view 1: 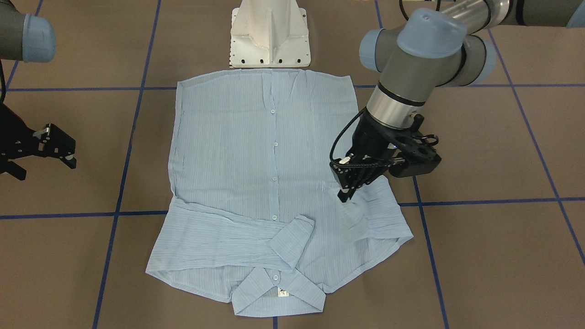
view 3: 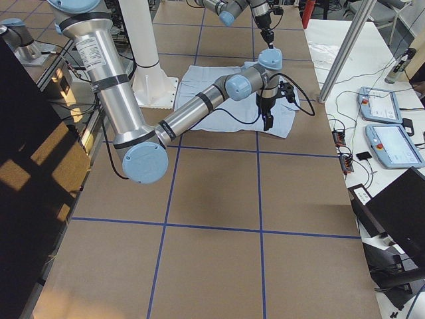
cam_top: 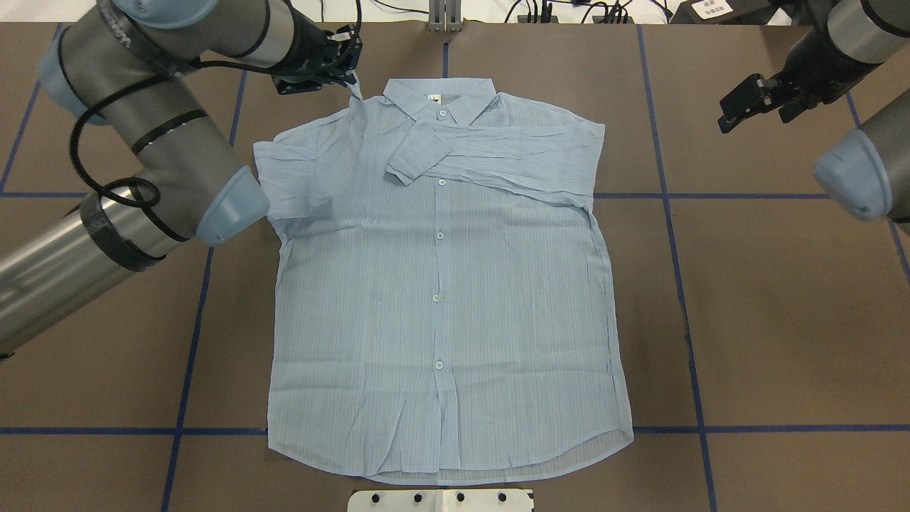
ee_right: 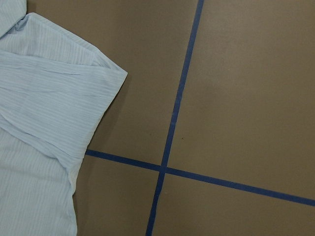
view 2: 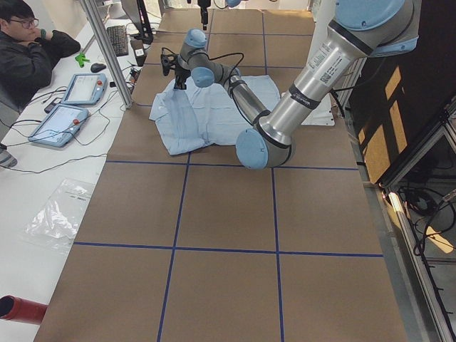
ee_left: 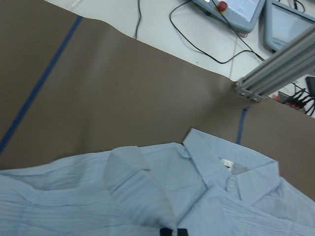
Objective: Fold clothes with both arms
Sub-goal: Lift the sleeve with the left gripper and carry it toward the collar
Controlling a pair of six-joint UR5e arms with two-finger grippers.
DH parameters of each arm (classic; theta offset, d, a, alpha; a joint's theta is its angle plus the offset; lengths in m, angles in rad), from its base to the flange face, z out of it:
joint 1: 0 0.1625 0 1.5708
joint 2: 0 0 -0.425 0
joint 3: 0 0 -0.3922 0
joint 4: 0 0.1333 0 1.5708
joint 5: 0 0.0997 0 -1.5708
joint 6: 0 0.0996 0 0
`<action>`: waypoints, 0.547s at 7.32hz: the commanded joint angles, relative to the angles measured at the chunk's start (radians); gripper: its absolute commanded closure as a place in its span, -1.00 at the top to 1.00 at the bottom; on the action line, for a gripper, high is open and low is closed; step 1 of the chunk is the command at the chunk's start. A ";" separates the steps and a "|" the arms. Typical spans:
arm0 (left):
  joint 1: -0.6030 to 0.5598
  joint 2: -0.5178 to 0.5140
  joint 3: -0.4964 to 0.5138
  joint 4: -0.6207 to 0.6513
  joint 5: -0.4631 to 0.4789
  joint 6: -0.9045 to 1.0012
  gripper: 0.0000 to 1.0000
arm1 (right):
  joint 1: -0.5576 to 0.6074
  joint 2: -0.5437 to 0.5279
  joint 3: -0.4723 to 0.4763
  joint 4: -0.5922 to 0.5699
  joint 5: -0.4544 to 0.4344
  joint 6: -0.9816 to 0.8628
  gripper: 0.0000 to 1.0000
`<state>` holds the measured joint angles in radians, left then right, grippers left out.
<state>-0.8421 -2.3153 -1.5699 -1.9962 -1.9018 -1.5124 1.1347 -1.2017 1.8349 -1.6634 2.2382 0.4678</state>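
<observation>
On the left of the overhead view, the left arm [cam_top: 142,142] reaches across to the far side of the table [cam_top: 782,284], and its claw [cam_top: 348,77] is pinched narrow on the cloth of the shirt's right sleeve [cam_top: 313,171], holding that part up off the table just beside the collar [cam_top: 441,96]. The light blue striped shirt [cam_top: 441,284] lies in the middle of the table, front up and buttoned, with its hem near the white base [cam_top: 441,501] and its collar at the far edge. Its left sleeve [cam_top: 490,167] is folded across the chest just below the collar. On the right, the right claw [cam_top: 736,107] hangs spread wide and empty, well apart from the shirt.
</observation>
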 commanded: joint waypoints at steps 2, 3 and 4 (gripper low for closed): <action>0.084 -0.064 0.067 -0.141 -0.005 -0.075 -1.00 | -0.001 -0.001 -0.005 -0.001 -0.003 0.000 1.00; 0.112 -0.068 0.065 -0.141 -0.005 -0.075 -1.00 | -0.001 -0.002 -0.008 -0.001 -0.005 0.000 1.00; 0.142 -0.073 0.074 -0.142 -0.003 -0.078 -1.00 | -0.001 -0.003 -0.009 -0.001 -0.005 0.002 1.00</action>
<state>-0.7365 -2.3805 -1.5037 -2.1345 -1.9064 -1.5872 1.1338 -1.2037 1.8282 -1.6645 2.2342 0.4682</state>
